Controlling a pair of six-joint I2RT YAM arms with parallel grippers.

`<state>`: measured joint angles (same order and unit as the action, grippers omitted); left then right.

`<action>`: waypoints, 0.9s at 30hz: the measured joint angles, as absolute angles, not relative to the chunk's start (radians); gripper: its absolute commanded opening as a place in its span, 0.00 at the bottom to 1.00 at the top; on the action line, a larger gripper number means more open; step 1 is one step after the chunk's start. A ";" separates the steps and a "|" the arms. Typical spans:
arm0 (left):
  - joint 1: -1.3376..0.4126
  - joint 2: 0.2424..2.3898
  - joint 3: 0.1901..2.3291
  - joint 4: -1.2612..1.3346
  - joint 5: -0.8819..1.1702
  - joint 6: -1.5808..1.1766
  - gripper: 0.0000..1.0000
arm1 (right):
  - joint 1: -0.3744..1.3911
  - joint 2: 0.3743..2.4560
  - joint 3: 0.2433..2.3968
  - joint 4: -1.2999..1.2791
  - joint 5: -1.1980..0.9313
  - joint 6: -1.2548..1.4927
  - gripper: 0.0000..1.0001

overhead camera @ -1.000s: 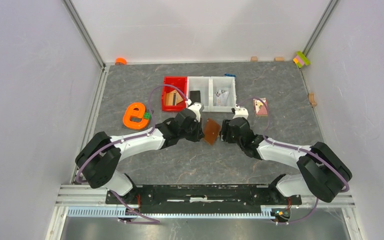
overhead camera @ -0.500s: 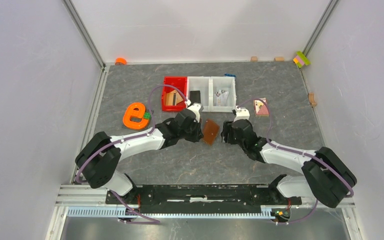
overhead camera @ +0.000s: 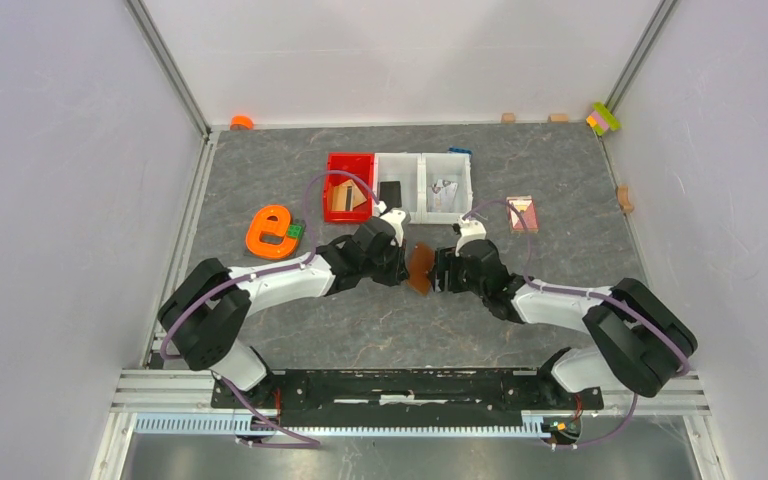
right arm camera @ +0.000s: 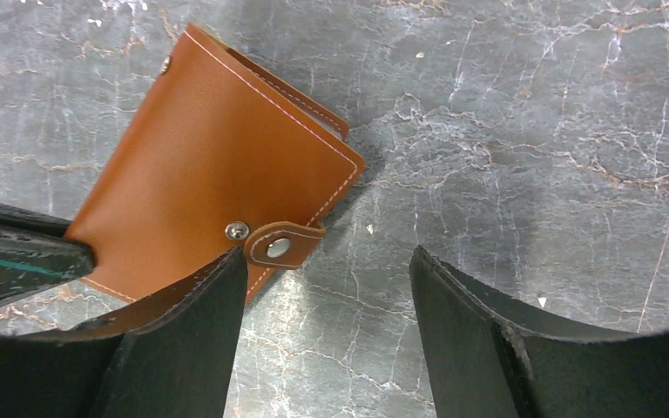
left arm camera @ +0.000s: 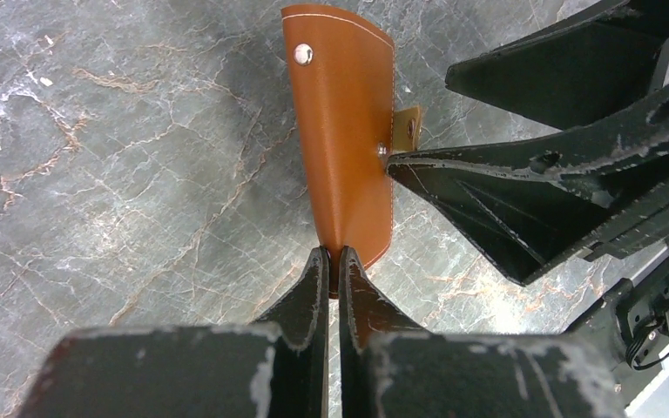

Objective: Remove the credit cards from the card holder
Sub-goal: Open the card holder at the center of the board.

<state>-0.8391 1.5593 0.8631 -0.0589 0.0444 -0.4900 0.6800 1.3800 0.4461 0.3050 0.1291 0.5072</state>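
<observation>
Left end effector is clamped tight on one edge of the card holder, so that's what I'm holding. The brown wallet is folded shut and sits about mid-table, between my two arms and just near of the white bin. Whether it's off the table or resting on it, can't tell. My right end effector is spread wide and gripping nothing. One finger is against the leather right by the snap tab, the other is out over bare stone. The tab's snap sits just beside a bare stud, not on it.
</observation>
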 measured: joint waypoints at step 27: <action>-0.850 1.559 0.902 -0.144 -0.079 -0.498 0.77 | 0.680 1.249 0.406 0.334 0.135 0.464 0.01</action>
